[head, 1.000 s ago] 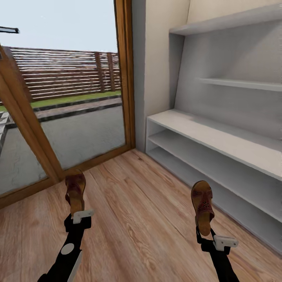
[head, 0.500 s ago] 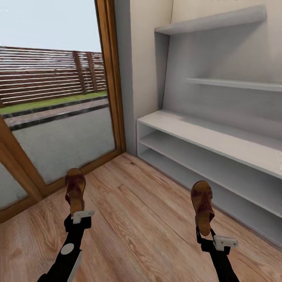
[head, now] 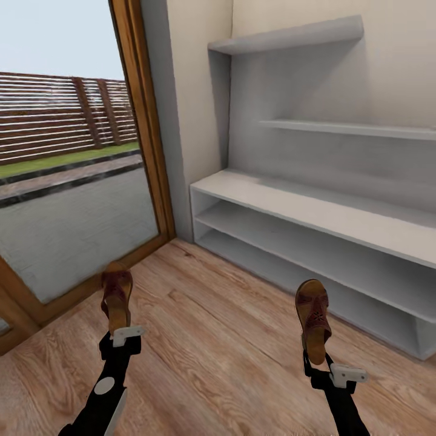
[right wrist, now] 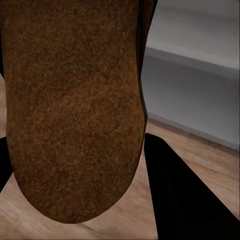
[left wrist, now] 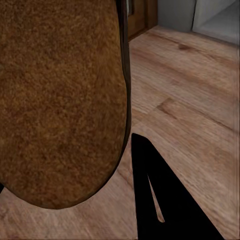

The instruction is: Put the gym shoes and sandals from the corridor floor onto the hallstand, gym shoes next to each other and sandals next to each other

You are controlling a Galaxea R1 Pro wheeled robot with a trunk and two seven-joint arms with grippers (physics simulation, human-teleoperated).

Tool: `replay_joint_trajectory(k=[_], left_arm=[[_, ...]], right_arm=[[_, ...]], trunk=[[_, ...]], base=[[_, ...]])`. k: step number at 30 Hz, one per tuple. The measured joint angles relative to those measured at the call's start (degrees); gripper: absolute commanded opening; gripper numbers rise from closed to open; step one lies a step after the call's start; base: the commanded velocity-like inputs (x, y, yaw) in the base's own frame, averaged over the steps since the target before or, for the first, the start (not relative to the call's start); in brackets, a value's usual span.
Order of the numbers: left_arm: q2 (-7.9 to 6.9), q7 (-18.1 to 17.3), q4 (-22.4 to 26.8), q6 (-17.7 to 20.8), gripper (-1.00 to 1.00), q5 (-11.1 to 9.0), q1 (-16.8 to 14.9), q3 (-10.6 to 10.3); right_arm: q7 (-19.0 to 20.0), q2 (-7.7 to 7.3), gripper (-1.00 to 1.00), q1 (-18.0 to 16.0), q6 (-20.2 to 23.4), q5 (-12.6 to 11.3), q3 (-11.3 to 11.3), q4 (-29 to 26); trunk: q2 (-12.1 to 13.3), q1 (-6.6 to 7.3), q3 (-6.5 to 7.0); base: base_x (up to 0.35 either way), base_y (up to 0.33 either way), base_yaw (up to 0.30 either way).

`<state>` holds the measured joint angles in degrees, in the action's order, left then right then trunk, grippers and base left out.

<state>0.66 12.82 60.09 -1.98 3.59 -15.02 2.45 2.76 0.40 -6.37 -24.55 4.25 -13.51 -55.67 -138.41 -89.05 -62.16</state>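
Each of my grippers holds one brown sandal above the corridor floor [head: 212,339]. My left gripper [head: 121,334] is shut on the heel of the left sandal [head: 116,297], whose tan-brown sole [left wrist: 60,100] looms close in the left wrist view beside one black finger [left wrist: 160,200]. My right gripper [head: 320,363] is shut on the right sandal [head: 313,318], its sole [right wrist: 75,105] close to the right wrist camera. The pale grey hallstand [head: 315,212] stands ahead and to the right, with bare tiers. The gym shoes are out of view.
A tall glass door with a wooden frame [head: 142,121] stands to the left of the hallstand, with a paved yard and slatted fence behind it. A cream wall section [head: 194,91] separates door and hallstand. Wood-plank floor stretches between me and the rack.
The whole head view has swung to the right: door and hallstand have slid left in the picture. Both arms and their sandals keep the same place in view.
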Motion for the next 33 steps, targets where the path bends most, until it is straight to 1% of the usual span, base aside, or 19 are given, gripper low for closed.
replay_joint_trajectory(k=[27,33], left_arm=[[0.0,0.0,-0.16,-0.01,-1.0,-0.06,0.0,0.0],[0.0,-0.01,-0.13,0.08,-1.0,-0.09,0.0,0.01]], right_arm=[[0.08,0.0,-1.0,0.0,0.0,-0.01,0.09,0.27],[0.08,0.0,-1.0,0.0,-0.01,-0.02,0.1,0.29]], trunk=[[0.0,0.0,0.0],[0.0,0.0,0.0]], base=[[0.0,0.001,-0.287],[0.0,0.141,-0.287]])
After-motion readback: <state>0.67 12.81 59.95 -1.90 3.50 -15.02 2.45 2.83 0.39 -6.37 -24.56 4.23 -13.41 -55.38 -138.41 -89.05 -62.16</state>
